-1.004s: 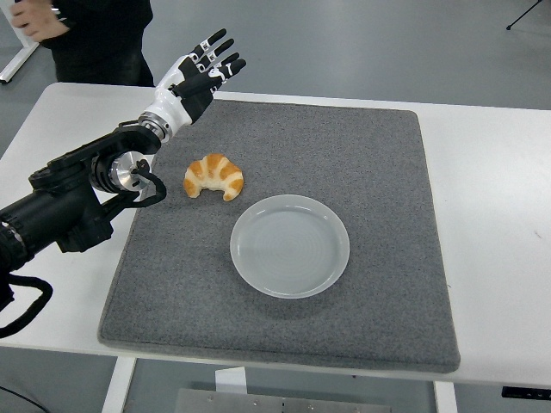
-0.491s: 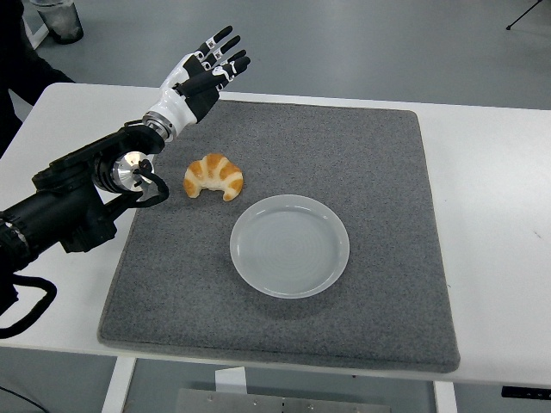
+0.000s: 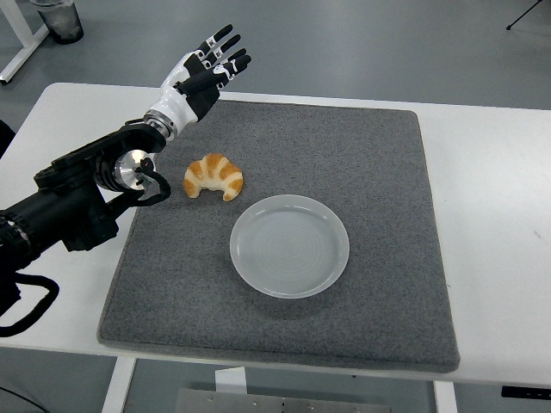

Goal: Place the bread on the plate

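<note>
A golden croissant (image 3: 213,175) lies on the grey felt mat (image 3: 344,146), left of centre. Just to its lower right sits an empty white plate (image 3: 289,245). My left hand (image 3: 207,70) hovers above the mat's far left corner, fingers spread and holding nothing, well behind the croissant. The black left arm (image 3: 73,194) reaches in from the left edge. No right arm shows.
The mat covers most of the white table (image 3: 491,189). A dark bin (image 3: 58,19) stands on the floor at the top left, beside a white table leg (image 3: 21,39).
The person at the top left has walked out of view. My left hand has edged slightly right and up; the croissant and plate have not moved.
</note>
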{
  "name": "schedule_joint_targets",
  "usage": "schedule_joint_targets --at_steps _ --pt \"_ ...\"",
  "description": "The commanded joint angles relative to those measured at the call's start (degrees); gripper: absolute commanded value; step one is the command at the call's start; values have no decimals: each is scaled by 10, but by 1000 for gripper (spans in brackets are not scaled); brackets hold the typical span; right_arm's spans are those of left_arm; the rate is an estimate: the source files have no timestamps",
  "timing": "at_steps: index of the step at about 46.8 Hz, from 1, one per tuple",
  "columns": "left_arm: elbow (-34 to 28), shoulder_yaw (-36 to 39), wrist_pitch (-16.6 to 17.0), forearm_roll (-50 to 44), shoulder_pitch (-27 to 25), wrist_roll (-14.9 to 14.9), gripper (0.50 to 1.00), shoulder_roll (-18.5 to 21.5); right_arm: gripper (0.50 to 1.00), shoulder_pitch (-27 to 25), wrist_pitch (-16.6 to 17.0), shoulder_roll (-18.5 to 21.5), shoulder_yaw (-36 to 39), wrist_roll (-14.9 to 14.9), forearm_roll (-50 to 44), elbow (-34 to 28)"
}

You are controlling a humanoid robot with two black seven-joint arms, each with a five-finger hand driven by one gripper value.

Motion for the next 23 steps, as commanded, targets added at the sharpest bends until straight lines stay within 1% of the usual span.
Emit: schedule_joint_targets --at_steps 1,5,14,19,21,23 --pt "-1 0 14 -1 0 -1 990 1 952 0 0 0 0 0 0 0" --pt "-1 0 22 -1 1 -1 990 1 954 0 0 0 0 0 0 0" --pt "-16 1 18 5 -2 0 988 7 952 0 0 0 0 0 0 0" --pt "-31 9 24 5 -21 2 986 11 952 0 0 0 0 0 1 0" --pt "-36 11 30 5 -30 8 986 15 952 0 0 0 0 0 1 0" --pt "-38 16 42 6 -40 23 984 21 952 0 0 0 0 0 1 0"
